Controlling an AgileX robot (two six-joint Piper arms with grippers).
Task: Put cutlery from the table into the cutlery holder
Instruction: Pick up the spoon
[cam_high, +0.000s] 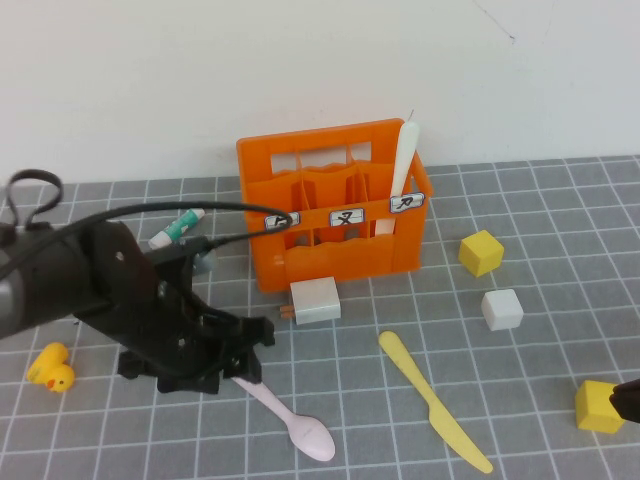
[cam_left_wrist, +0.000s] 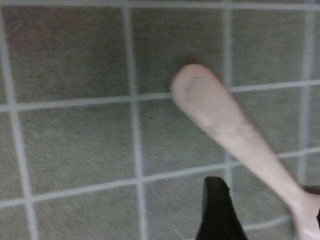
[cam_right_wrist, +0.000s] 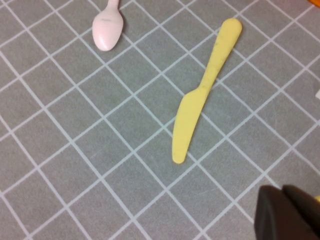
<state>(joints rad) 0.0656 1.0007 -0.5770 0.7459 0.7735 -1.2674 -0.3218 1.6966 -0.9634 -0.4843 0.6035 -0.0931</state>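
The pink spoon (cam_high: 293, 417) lies flat on the table (cam_high: 560, 220), its handle running under my left gripper (cam_high: 243, 372) and its bowl pointing toward my side, clear of the fingers. My left gripper sits low over the handle end with its jaws part open and nothing held, as far as I can judge, since the arm hides the tips from above. In my left wrist view the spoon (cam_left_wrist: 235, 135) fills the middle and one dark fingertip (cam_left_wrist: 217, 210) stands just beside the handle, apart from it.

The yellow knife (cam_high: 434, 400) lies to the right of the spoon, well apart from it. My right wrist view shows both pieces at once, knife (cam_right_wrist: 202, 90) and spoon bowl (cam_right_wrist: 107, 32). My right gripper (cam_high: 628, 400) is parked at the table's right edge, closed and empty.

The white knife (cam_high: 404, 160) stands upright in the rightmost compartment of the holder (cam_high: 330, 205); only the high view shows it.

Cutlery: three pieces, one in the holder, two on the table. Elsewhere: two yellow cubes (cam_high: 481, 252), one white cube (cam_high: 501, 309), one white block (cam_high: 315, 300), one duck (cam_high: 51, 368), one tube (cam_high: 177, 229).
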